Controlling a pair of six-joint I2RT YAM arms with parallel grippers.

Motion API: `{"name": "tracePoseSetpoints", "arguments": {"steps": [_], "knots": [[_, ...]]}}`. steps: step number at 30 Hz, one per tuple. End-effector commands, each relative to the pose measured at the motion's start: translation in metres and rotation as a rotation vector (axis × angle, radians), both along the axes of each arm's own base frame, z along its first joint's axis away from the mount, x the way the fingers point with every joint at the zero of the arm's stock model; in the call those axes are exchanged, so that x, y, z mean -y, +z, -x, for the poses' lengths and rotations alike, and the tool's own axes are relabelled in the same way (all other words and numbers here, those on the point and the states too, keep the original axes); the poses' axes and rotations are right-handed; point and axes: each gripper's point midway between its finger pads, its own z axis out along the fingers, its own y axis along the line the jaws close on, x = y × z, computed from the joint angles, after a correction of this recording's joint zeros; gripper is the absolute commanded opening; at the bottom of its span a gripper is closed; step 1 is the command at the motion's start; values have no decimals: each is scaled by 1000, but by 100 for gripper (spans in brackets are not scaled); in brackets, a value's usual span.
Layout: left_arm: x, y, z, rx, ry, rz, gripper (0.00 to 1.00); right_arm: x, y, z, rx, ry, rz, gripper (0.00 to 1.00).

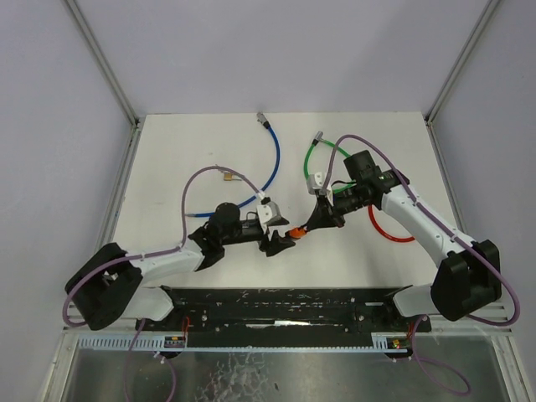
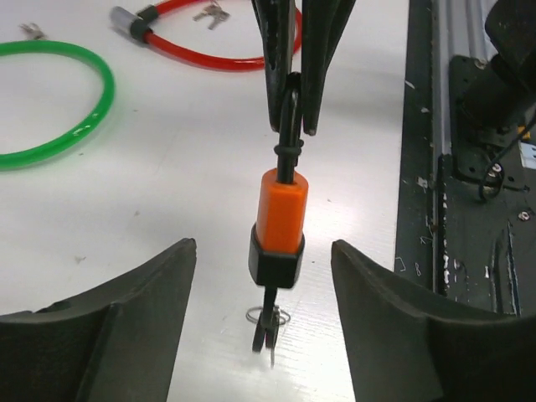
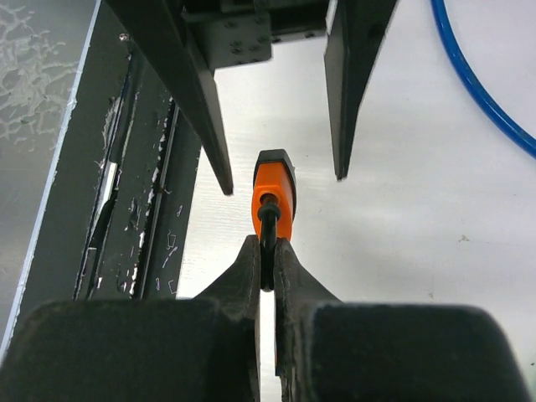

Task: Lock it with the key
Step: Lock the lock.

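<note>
A small orange lock (image 1: 295, 234) with a black end cap hangs well above the table. My right gripper (image 3: 266, 247) is shut on the black cable coming out of its orange end (image 3: 273, 197). A key (image 2: 266, 328) on a wire ring sticks out of the black cap (image 2: 276, 260), pointing toward the left wrist camera. My left gripper (image 2: 264, 247) is open, its fingers (image 2: 142, 310) standing apart on either side of the cap and key without touching them. In the top view the left gripper (image 1: 280, 243) meets the right gripper (image 1: 314, 224) near the table's middle.
A green cable lock (image 1: 322, 163), a blue cable lock (image 1: 270, 167) and a red cable lock (image 1: 389, 232) lie on the white table behind the arms. A small brass padlock (image 1: 226, 177) sits at the left. A black rail (image 1: 285, 306) runs along the near edge.
</note>
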Motion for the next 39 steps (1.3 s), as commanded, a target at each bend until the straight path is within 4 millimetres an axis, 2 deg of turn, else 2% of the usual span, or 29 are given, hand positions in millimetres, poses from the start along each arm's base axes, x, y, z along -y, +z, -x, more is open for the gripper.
{"name": "tracePoseSetpoints", "arguments": {"steps": [1, 3, 4, 6, 7, 10, 15, 19, 22, 25, 29, 33, 39], "knots": [[-15, 45, -12, 157, 125, 142, 67, -9, 5, -5, -12, -3, -38, 0], [-24, 53, -7, 183, 138, 167, 71, -9, 1, -6, -10, -5, -38, 0], [-28, 59, -3, 199, 143, 191, 77, -10, -3, -7, -5, -4, -38, 0], [-37, 65, 6, 219, 151, 249, 97, -11, -10, -8, 2, -2, -47, 0], [-41, 67, 10, 229, 149, 274, 100, -11, -13, -8, 2, -1, -51, 0], [-44, 62, 15, 225, 147, 297, 100, -11, -26, -8, 38, 14, -59, 0], [-30, 37, 17, 236, 58, 220, 100, -5, -52, -7, 112, 8, -40, 0], [-22, 19, 24, 313, 3, 236, 88, -2, -57, -4, 129, 14, -36, 0], [-12, -9, 17, 292, 2, 170, 78, 2, -64, -3, 141, 43, -2, 0], [-3, -26, 13, 276, 0, 134, 72, 2, -70, -4, 125, 46, 12, 0], [1, -37, 8, 264, 17, 123, 68, 3, -79, -6, 109, 39, 29, 0], [8, -50, 5, 222, 3, 103, 59, 3, -85, -7, 88, 33, 46, 0], [12, -62, 3, 195, 3, 85, 53, 3, -89, -7, 62, 49, 70, 0]]}}
